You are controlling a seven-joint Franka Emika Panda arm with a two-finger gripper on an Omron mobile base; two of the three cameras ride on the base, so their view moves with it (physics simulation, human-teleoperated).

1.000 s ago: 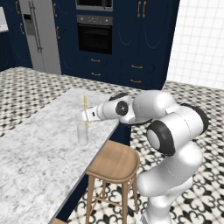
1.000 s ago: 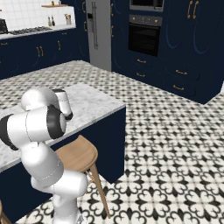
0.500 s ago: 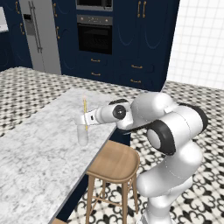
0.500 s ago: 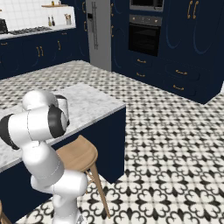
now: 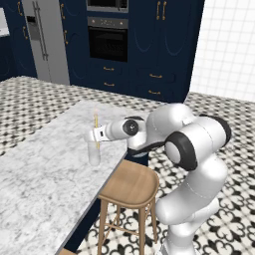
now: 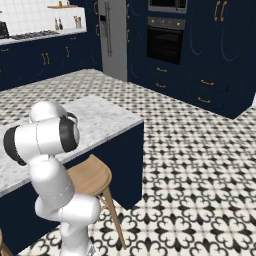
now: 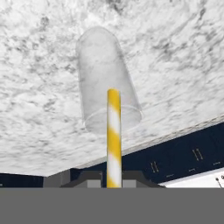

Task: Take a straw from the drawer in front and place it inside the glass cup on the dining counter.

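Observation:
My gripper (image 5: pixel 96 135) is shut on the straw (image 5: pixel 96 124), a yellow-and-white striped stick held upright. It hangs just above the glass cup (image 5: pixel 93 154), which stands near the right edge of the dining counter (image 5: pixel 45 174). In the hand view the straw (image 7: pixel 113 131) runs from between my fingertips (image 7: pixel 89 179) toward the rim of the glass cup (image 7: pixel 103 74). Its far end overlaps the cup's mouth, but I cannot tell whether it is inside. I cannot tell which of the shut navy drawers at the back is the drawer.
A wooden stool (image 5: pixel 130 182) stands against the counter's side, under my arm. It shows also in the right base view as a stool (image 6: pixel 90 175) next to the dining counter (image 6: pixel 100 120). An oven (image 5: pixel 107 42) and a fridge (image 5: pixel 47 40) line the back wall.
My gripper has moved slightly left and down with the straw, coming over the glass cup. The cup has not moved.

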